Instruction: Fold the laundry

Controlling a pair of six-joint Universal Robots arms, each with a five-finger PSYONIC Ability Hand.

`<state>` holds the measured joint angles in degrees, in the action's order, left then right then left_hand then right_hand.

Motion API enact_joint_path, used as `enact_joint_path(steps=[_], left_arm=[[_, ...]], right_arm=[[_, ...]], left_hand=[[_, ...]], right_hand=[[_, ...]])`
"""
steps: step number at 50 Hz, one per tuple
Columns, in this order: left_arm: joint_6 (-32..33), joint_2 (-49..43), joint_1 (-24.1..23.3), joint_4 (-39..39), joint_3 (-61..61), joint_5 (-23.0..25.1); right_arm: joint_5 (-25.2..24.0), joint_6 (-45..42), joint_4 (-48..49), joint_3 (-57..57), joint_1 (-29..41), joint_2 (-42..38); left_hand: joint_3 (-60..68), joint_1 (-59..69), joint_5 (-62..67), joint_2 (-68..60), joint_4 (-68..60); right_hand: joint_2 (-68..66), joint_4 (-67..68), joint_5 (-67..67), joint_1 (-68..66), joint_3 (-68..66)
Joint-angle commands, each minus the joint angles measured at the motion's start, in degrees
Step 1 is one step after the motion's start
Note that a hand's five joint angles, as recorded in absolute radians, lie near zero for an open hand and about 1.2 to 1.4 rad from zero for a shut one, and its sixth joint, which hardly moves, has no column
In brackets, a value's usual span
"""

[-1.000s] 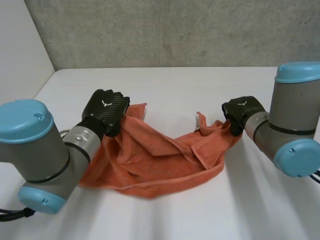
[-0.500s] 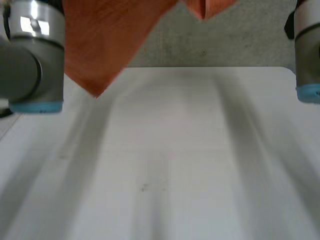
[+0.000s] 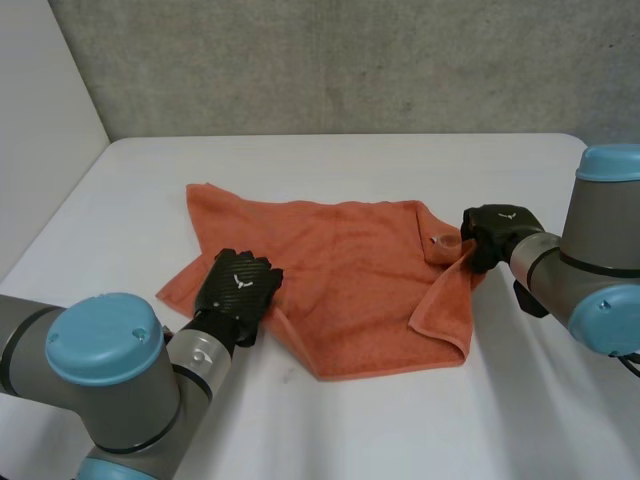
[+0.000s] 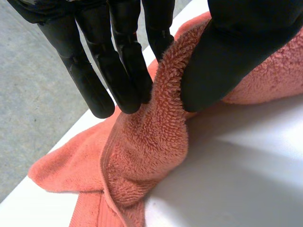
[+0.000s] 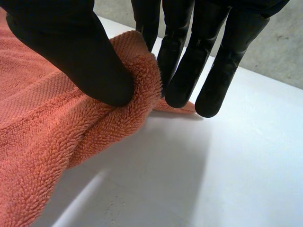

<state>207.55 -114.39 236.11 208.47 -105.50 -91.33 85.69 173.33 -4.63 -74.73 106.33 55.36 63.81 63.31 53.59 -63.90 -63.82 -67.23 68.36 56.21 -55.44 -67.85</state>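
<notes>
An orange terry towel (image 3: pixel 345 270) lies spread on the white table (image 3: pixel 350 430), its right side folded over. My left hand (image 3: pixel 238 292) rests at the towel's near left edge. In the left wrist view its fingers (image 4: pixel 123 71) and thumb pinch a raised fold of the towel (image 4: pixel 156 137). My right hand (image 3: pixel 497 230) sits at the towel's right edge, near the far right corner. In the right wrist view its thumb (image 5: pixel 80 52) and fingers pinch a bunched ridge of the towel (image 5: pixel 71 132).
A grey wall (image 3: pixel 330 60) runs behind the table's far edge. Bare tabletop lies in front of the towel and beyond it. The table's left edge (image 3: pixel 60 200) slants toward the near side.
The towel hung bunched between both hands, was swung up high, and now lies spread flat on the table. My left hand has come nearer; my right stays at the right.
</notes>
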Motion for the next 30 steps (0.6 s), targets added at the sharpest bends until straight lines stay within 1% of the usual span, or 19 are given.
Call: enact_joint_path(steps=[1,2,7,9,12,13,16,17,20,21,25,30], left_arm=[[0.0,3.6,0.6,-3.0,1.5,0.2],[0.0,4.7,0.8,-3.1,1.8,0.2],[-0.2,6.7,2.2,-3.2,2.3,0.3],[-0.8,7.7,5.0,-3.9,2.4,0.6],[-2.0,8.4,7.6,-5.5,2.5,2.2],[-3.0,8.5,9.6,-7.2,2.6,4.4],[-5.7,8.5,13.0,-10.3,2.8,8.6],[-8.1,8.5,15.7,-12.3,2.9,11.4],[-11.9,8.3,19.3,-14.9,2.9,15.6],[-14.4,8.0,21.5,-16.0,2.9,18.0],[-19.3,7.5,25.4,-17.0,2.8,21.9],[-20.7,5.2,26.8,-16.9,2.7,22.4]], right_arm=[[0.1,0.3,4.6,-3.5,-0.9,3.3],[0.1,0.3,4.9,-3.8,-1.1,3.3],[0.1,0.3,5.2,-4.2,-2.2,3.4],[0.1,0.3,5.2,-4.3,-2.8,3.3],[0.1,0.3,5.2,-4.3,-3.6,3.1],[0.0,0.3,5.2,-4.3,-4.1,3.0],[0.0,0.3,5.3,-4.5,-4.8,2.9],[0.0,0.3,5.3,-4.5,-5.2,2.9],[0.0,0.3,5.3,-4.5,-5.3,2.8],[0.0,0.3,5.3,-4.5,-5.4,2.7],[0.0,0.3,5.4,-4.5,-5.4,2.6],[0.0,0.3,5.4,-4.6,-5.2,2.5]], left_hand=[[-26.1,-25.6,-25.9,26.2,26.1],[-32.0,-31.5,-31.8,32.1,32.0],[-33.6,-33.1,-33.4,33.7,33.6],[-33.6,-33.1,-33.4,33.7,33.6],[-33.6,-33.1,-33.4,33.7,33.6],[-33.6,-33.1,-33.4,33.7,33.6],[-33.8,-33.2,-33.5,33.8,33.8],[-33.9,-33.4,-33.7,34.0,33.9],[-34.6,-34.1,-34.4,34.7,34.6],[-34.4,-33.9,-34.2,34.5,34.4],[-33.4,-32.9,-33.2,33.5,33.4],[-33.1,-32.6,-32.9,33.2,33.1]], right_hand=[[-12.8,11.6,13.8,-24.6,-12.2],[-12.8,11.6,13.8,-24.6,-12.2],[-12.8,11.6,13.8,-24.6,-12.2],[-12.8,11.6,13.8,-24.6,-12.2],[-12.8,11.6,13.8,-24.6,-12.2],[-12.8,11.6,13.8,-24.6,-12.2],[-12.8,11.6,13.8,-24.6,-12.2],[-12.8,11.6,13.8,-24.6,-12.2],[-12.8,11.6,13.8,-24.6,-12.2],[-12.8,11.6,13.8,-24.6,-12.2],[-12.8,11.6,13.8,-24.6,-12.2],[-12.8,11.6,13.8,-24.6,-12.2]])
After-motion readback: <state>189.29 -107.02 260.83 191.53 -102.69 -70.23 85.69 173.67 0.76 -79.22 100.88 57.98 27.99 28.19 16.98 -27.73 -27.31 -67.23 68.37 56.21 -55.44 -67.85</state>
